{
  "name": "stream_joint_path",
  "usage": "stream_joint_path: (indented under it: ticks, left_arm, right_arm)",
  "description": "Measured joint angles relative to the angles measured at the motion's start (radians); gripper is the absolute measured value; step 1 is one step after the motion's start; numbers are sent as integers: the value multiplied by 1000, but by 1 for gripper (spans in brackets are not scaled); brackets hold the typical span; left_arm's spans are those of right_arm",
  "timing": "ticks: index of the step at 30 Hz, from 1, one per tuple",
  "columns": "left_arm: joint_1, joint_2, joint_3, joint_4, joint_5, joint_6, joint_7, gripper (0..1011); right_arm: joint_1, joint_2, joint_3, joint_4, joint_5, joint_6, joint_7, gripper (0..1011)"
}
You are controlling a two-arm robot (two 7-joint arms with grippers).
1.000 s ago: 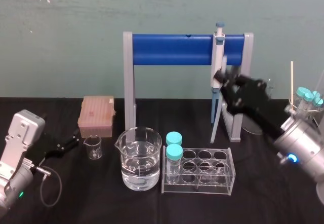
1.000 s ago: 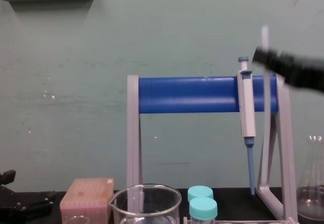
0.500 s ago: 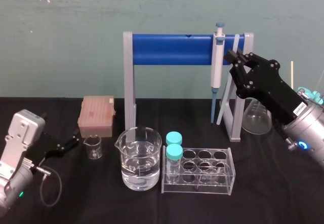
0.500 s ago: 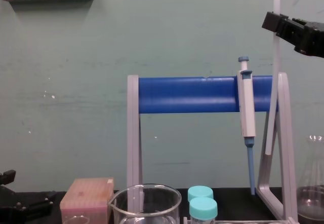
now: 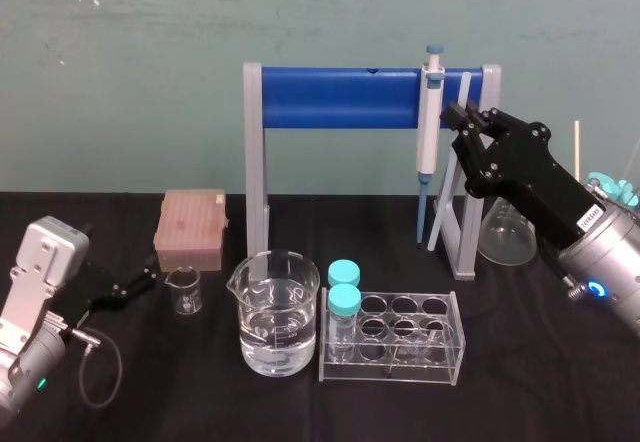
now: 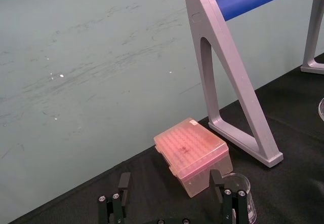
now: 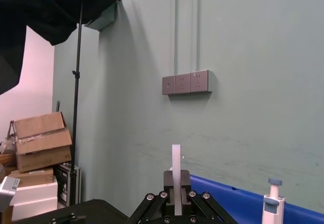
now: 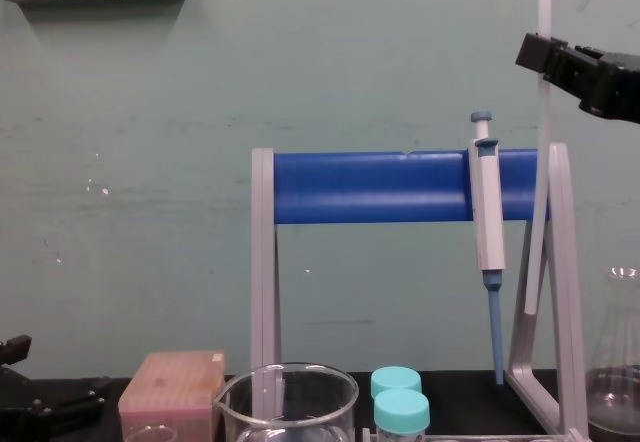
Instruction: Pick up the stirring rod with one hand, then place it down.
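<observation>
The stirring rod (image 5: 440, 212) is a thin whitish stick held almost upright, off the table, just right of the pipette (image 5: 430, 122). My right gripper (image 5: 458, 117) is shut on its upper part, in front of the rack's right post. In the chest view the stirring rod (image 8: 538, 212) runs from above the right gripper (image 8: 535, 52) down past the blue bar. The right wrist view has the stirring rod (image 7: 175, 163) poking up from the closed fingers. My left gripper (image 5: 140, 284) rests open at the table's left, near the pink box (image 6: 192, 150).
A blue-barred grey rack (image 5: 340, 97) stands at the back. A water-filled beaker (image 5: 275, 312), a clear tube rack (image 5: 400, 337) with two teal-capped tubes, and a small beaker (image 5: 183, 290) sit in front. A glass flask (image 5: 505, 232) stands beside the right arm.
My right gripper has lifted the stirring rod higher and brought it nearly upright beside the pipette, then settled. The left arm has not moved.
</observation>
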State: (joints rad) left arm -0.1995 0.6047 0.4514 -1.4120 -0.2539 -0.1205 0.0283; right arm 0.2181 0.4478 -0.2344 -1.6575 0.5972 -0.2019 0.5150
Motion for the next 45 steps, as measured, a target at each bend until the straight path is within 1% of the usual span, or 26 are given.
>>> stream_joint_path:
  ticks: [29,45]
  left_arm:
    - [0,0,0,0,0,0,0,1000]
    - [0,0,0,0,0,0,0,1000]
  right_arm:
    - [8,-3,-13,17,4,9,6,68]
    - [2,0,-22,9,2,17,5,68]
